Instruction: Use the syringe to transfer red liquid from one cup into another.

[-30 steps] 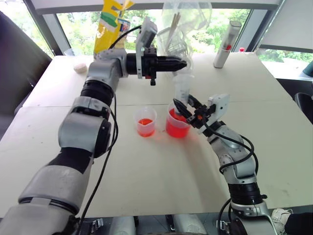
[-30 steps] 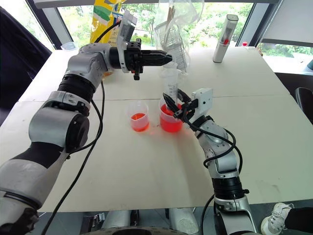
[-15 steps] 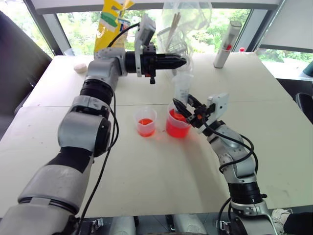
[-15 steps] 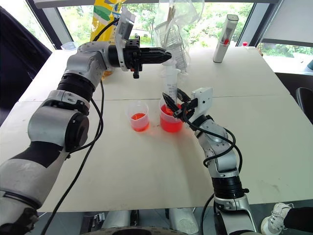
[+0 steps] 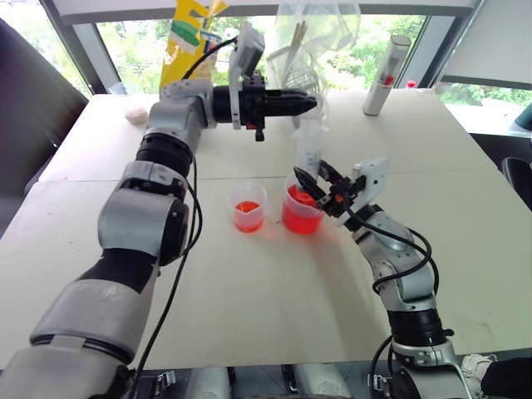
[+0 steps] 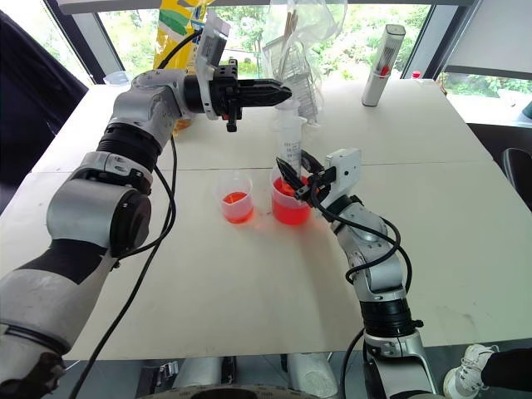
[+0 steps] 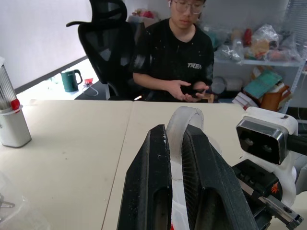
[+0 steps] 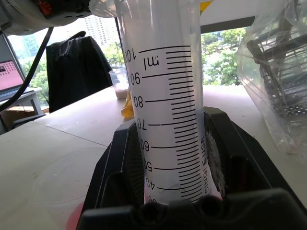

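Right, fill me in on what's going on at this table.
The robot is working a syringe standing upright in the larger beaker of red liquid. The right gripper is shut on the barrel; the left gripper is shut on the plunger top. The smaller cup beside it holds a little red.

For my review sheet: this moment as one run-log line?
right gripper: shut on syringe barrel, upright in beaker | left gripper: shut on plunger top | small cup: a little red liquid
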{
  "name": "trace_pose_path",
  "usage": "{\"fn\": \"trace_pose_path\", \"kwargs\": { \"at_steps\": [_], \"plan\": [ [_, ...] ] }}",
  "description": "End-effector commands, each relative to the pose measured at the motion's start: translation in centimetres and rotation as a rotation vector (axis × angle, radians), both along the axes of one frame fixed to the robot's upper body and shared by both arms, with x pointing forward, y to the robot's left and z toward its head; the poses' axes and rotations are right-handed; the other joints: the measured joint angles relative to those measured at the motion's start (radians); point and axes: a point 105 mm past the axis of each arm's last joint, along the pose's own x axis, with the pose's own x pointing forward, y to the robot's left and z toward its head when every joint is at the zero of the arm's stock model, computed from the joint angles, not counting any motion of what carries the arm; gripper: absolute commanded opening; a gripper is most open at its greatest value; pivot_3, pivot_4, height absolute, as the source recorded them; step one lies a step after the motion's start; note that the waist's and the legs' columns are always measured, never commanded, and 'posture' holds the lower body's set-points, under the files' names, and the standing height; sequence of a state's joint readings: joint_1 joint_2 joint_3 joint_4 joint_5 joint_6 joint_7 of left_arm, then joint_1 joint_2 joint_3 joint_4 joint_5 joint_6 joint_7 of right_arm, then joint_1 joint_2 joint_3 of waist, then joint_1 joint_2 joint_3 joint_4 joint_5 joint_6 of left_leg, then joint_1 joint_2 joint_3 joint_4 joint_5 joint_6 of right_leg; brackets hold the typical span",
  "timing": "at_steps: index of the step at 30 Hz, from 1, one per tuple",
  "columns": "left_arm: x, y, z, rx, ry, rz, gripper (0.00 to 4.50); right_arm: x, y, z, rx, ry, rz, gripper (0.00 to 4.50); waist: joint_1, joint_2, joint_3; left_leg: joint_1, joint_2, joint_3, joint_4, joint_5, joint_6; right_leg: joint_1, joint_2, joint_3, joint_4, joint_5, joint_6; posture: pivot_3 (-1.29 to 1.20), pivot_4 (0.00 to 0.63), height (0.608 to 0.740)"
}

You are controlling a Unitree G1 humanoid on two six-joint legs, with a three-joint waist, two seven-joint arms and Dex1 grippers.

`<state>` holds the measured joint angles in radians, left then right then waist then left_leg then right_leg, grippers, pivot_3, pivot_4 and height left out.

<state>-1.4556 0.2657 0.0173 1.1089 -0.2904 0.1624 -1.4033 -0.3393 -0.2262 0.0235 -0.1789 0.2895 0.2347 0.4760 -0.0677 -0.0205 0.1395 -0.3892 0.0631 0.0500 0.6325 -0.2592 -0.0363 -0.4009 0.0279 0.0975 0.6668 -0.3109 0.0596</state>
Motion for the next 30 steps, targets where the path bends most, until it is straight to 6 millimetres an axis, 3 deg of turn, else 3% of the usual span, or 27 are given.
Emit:
{"fn": "trace_pose_path", "kwargs": {
  "at_steps": [1,3,4,7,12,13,19,26,28,30],
  "plan": [
    [-0.9,0.6,6.3,-0.123,-0.195,0.035,0.12,-0.9,1.4,-1.7,-0.052,0.053,0.081,1.39,0.000,0.000,0.000,0.000,0.000,0.000,0.000,0.000,0.000,0.000,0.000,0.000,0.000,0.000,0.000,0.00,0.150,0.739],
    [-0.9,0.7,5.8,-0.108,-0.189,0.026,0.12,-0.9,1.4,-1.4,-0.049,0.042,0.078,1.39,0.000,0.000,0.000,0.000,0.000,0.000,0.000,0.000,0.000,0.000,0.000,0.000,0.000,0.000,0.000,0.00,0.150,0.739],
    [-0.9,0.7,5.5,-0.102,-0.187,0.026,0.46,-0.9,1.3,-1.2,-0.046,0.033,0.076,1.39,0.000,0.000,0.000,0.000,0.000,0.000,0.000,0.000,0.000,0.000,0.000,0.000,0.000,0.000,0.000,0.00,0.150,0.739],
    [-0.8,1.0,4.7,-0.082,-0.173,0.025,1.64,-0.8,1.1,-0.6,-0.030,0.014,0.068,1.39,-0.001,0.000,0.000,0.000,0.000,0.000,0.000,0.000,0.000,0.000,0.000,0.000,0.000,0.000,0.000,0.00,0.150,0.739],
    [-0.5,1.8,4.5,-0.083,-0.166,0.056,4.16,-0.5,0.7,0.1,-0.023,-0.005,0.054,1.39,-0.001,0.000,0.000,0.000,0.000,0.000,0.000,0.000,0.000,0.000,0.000,0.000,0.001,0.000,0.000,0.00,0.150,0.739],
    [-0.4,2.1,4.7,-0.091,-0.161,0.063,4.46,-0.5,0.7,0.2,-0.021,-0.007,0.052,1.39,-0.001,0.000,0.000,0.000,0.000,0.000,0.000,0.000,0.000,0.000,0.000,0.000,0.001,0.000,0.000,0.00,0.150,0.739],
    [-0.5,5.1,5.6,-0.116,-0.121,0.099,4.46,-0.2,0.4,0.5,-0.021,-0.012,0.046,1.39,-0.001,0.000,0.000,0.001,0.000,0.000,0.000,0.000,0.000,0.000,0.000,0.000,0.001,0.000,0.000,0.00,0.150,0.739],
    [-0.8,8.6,3.2,0.000,-0.099,0.133,4.46,0.1,-0.2,1.6,-0.015,-0.042,0.022,1.39,0.001,0.000,0.000,0.002,0.001,0.000,0.000,0.000,0.000,0.001,-0.001,0.000,0.002,0.000,0.000,0.00,0.150,0.739],
    [-0.9,9.2,2.8,0.015,-0.092,0.150,4.46,0.0,-0.3,2.5,-0.014,-0.063,0.020,1.39,0.001,0.000,0.000,0.002,0.001,0.000,0.001,0.000,-0.001,0.001,-0.001,-0.001,0.002,0.000,0.000,0.00,0.150,0.739],
    [-0.9,10.3,2.3,0.030,-0.086,0.183,4.46,-0.4,-0.3,5.2,-0.003,-0.128,0.022,1.39,0.001,0.000,0.000,0.001,0.001,-0.001,0.001,0.000,-0.001,0.001,-0.001,-0.001,0.002,0.000,0.000,0.00,0.150,0.739]
  ]
}}
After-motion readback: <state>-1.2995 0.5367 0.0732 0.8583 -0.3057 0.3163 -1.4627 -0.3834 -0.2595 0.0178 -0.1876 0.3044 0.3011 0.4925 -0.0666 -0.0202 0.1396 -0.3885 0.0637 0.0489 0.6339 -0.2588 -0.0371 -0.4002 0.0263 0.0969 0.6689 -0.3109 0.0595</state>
